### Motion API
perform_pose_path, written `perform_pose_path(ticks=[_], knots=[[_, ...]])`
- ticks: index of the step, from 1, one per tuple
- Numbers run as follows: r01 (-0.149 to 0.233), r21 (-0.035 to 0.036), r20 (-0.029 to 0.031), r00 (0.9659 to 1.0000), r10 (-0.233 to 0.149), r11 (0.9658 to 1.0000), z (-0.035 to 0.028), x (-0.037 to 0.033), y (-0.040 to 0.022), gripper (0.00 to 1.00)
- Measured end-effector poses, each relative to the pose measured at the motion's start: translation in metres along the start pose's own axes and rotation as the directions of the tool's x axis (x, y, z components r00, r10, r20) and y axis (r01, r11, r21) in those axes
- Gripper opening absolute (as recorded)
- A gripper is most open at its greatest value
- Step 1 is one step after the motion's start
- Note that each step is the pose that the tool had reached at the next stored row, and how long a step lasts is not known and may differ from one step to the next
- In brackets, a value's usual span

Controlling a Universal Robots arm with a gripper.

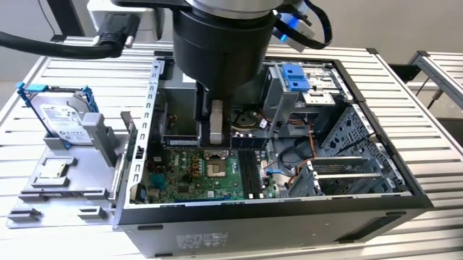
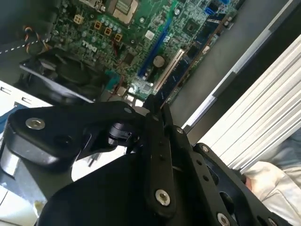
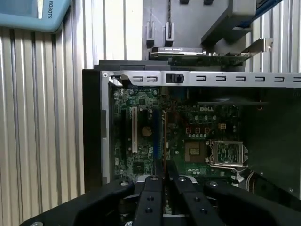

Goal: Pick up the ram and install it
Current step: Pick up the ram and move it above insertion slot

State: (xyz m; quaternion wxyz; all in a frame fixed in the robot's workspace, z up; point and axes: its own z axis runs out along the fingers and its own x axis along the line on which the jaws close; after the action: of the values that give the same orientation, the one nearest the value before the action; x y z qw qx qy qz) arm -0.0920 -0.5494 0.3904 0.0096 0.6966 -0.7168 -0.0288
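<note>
Open computer case [image 1: 289,216] on slatted desk [image 1: 72,76], end effector [image 1: 217,140] inside above green motherboard [image 1: 195,179], blue-framed hard drive [image 1: 62,119] upright beside case.

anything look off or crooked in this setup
nothing stands out: the claw grips the ram mid-length above the motherboard in the open case, and the hard drive stands in its gray holder outside the case.

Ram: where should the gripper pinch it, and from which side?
Pinch the two flat faces at mid-length, coming from above its upper long edge. The ram is a thin, long stick held on edge over the motherboard; the gripper holds it centrally, likely leaving both ends and the lower edge free.
</note>
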Motion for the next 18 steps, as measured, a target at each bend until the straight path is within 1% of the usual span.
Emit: perform_pose_path(ticks=[9,14,16,17,18], knots=[[0.001,-0.0033,-0.0001,1.0000,-0.001,1.0000,-0.0022,-0.0012,-0.0398,0.00],[0.005,-0.0034,-0.0003,1.0000,-0.005,1.0000,-0.0032,-0.0017,-0.0594,0.00],[0.008,-0.0035,-0.0005,1.0000,-0.008,1.0000,-0.0036,-0.0019,-0.0663,0.00],[0.011,-0.0025,-0.0005,0.9999,-0.011,0.9999,-0.0037,-0.0020,-0.0676,0.00],[0.014,0.0015,-0.0006,0.9999,-0.014,0.9999,-0.0036,-0.0020,-0.0683,0.00]])
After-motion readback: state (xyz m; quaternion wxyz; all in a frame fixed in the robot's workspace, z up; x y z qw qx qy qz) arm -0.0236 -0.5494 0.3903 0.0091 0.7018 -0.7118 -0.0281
